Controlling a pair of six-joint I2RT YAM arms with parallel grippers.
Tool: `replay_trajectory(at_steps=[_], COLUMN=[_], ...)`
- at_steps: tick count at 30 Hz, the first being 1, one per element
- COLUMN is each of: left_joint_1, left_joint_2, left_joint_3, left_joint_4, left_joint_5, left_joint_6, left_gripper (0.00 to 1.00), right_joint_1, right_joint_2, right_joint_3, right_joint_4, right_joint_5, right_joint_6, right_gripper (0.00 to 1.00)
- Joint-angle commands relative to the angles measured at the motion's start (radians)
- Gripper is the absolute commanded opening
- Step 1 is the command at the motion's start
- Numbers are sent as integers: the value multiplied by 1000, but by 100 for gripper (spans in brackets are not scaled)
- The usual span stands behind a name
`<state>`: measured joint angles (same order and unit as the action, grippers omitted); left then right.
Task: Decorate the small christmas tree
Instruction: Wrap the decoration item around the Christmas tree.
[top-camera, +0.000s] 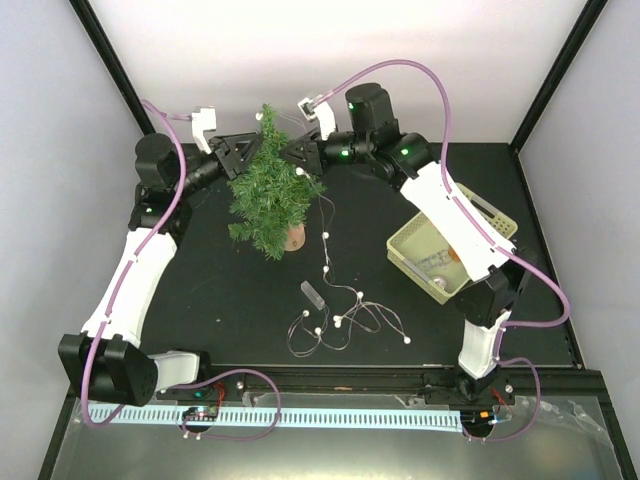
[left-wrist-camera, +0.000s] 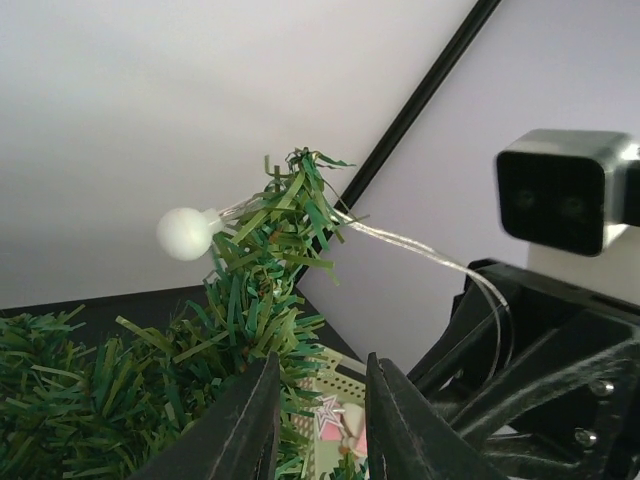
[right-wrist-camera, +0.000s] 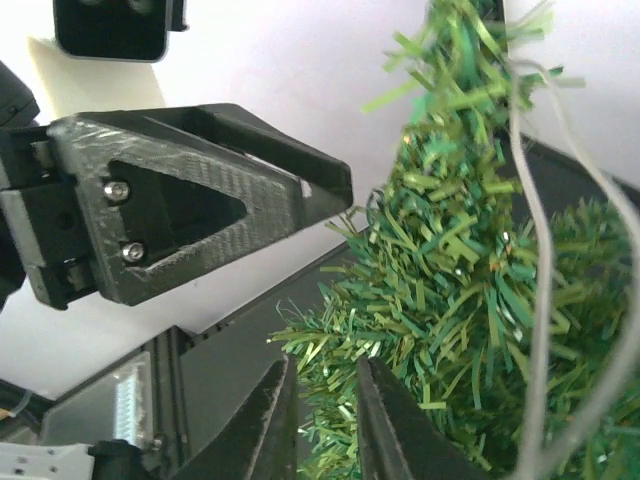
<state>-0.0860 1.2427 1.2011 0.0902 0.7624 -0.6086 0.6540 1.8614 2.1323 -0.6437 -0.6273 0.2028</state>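
Operator: Left gripper (left-wrist-camera: 320, 415) fingers fill the bottom of its wrist view. Jaws stand a narrow gap apart with nothing between them. Right gripper (right-wrist-camera: 325, 420) likewise: slightly parted, empty.

Observer: Noted. Location of the small christmas tree (top-camera: 270, 190)?

Operator: Upright on its stump, back left-centre of the black table (top-camera: 200, 290), the two grippers flanking its top. Light string (top-camera: 335, 322) lies mostly coiled on the table in front. One strand climbs to the crown and passes over the tip, and a white bulb (left-wrist-camera: 185, 233) sits just beside that tip.

Observer: Judgement on the step: the first loop at the top looks placed, so winding downward is next. Suggest taking the wire close below the tip and leading it around the cone rather than across one face. Keep slack so the light base does not tip. One gripper should steady the branches while the other carries wire. Watch the coil for snags.

Operator: Agreed. Labels?

Observer: No brand or writing readable anywhere. Cream basket (top-camera: 410, 265) at right shows none. Pale ticked strip (top-camera: 330, 415) along the near edge carries no legible figures.
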Motion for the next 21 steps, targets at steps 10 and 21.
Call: replay_trajectory(at_steps=[10, 21], left_joint_1=[3, -99], left_joint_2=[-165, -411], left_joint_3=[-68, -410], left_joint_4=[-80, 78], left_joint_5=[-21, -116], left_joint_6=[154, 215], left_gripper=[39, 43], right_joint_1=[-3, -2], right_joint_2=[-31, -96], right_joint_3=[-66, -215], right_joint_4=[153, 342], right_joint_5=[-33, -115], right_joint_6=[186, 341], right_gripper=[23, 31])
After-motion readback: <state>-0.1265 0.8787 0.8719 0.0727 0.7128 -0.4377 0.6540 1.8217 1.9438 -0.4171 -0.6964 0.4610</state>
